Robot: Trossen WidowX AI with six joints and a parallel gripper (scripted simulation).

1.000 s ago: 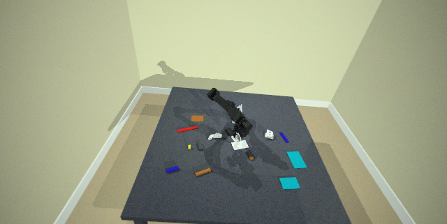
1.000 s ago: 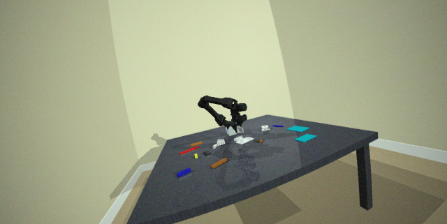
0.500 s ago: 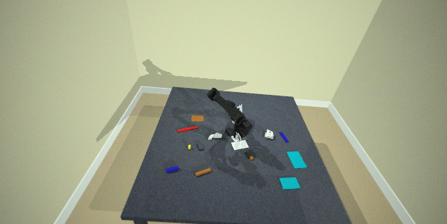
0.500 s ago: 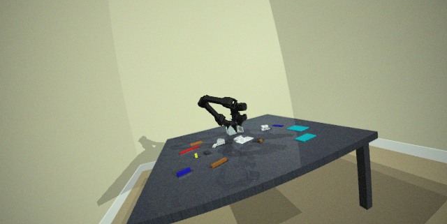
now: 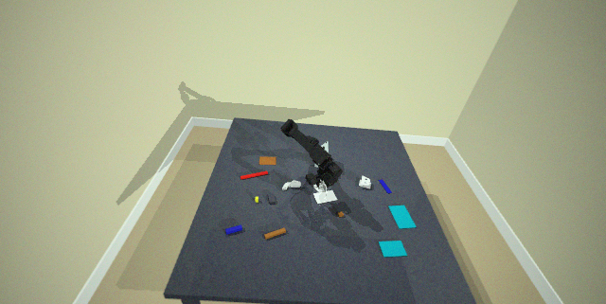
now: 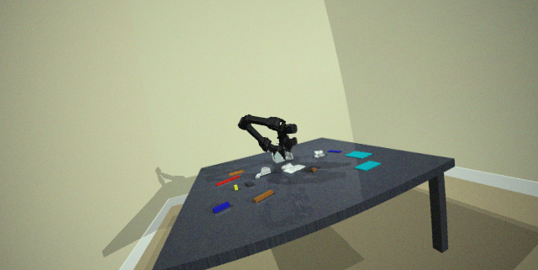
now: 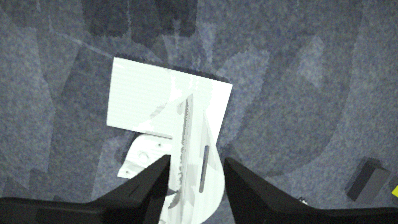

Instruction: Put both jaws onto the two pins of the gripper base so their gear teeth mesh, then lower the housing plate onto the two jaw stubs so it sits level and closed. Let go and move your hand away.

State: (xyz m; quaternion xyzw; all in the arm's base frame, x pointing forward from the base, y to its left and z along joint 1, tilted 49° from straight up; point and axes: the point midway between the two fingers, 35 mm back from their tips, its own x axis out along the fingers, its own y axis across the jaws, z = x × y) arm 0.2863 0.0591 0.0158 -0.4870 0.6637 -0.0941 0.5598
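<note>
The gripper base (image 5: 327,197) (image 6: 298,169) (image 7: 140,95), a white part with a flat square plate, lies on the table. My gripper (image 7: 197,162) (image 5: 321,182) is shut on a white part, apparently a jaw (image 7: 215,175), with a rounded body, a slot and a tapered end. It hangs over the base and hides part of it in the wrist view; whether they touch cannot be told. Another white jaw (image 5: 294,184) (image 6: 265,172) lies left of the base. A white part with dark holes, probably the housing plate (image 5: 365,183) (image 6: 319,154), lies to the right.
A dark block (image 5: 272,199) (image 7: 368,180) and a yellow piece (image 5: 257,199) (image 6: 236,187) lie left of the base. A small orange block (image 5: 341,214) lies in front. Red, blue and orange bars and two cyan plates (image 5: 401,217) (image 5: 393,248) lie farther out on the table.
</note>
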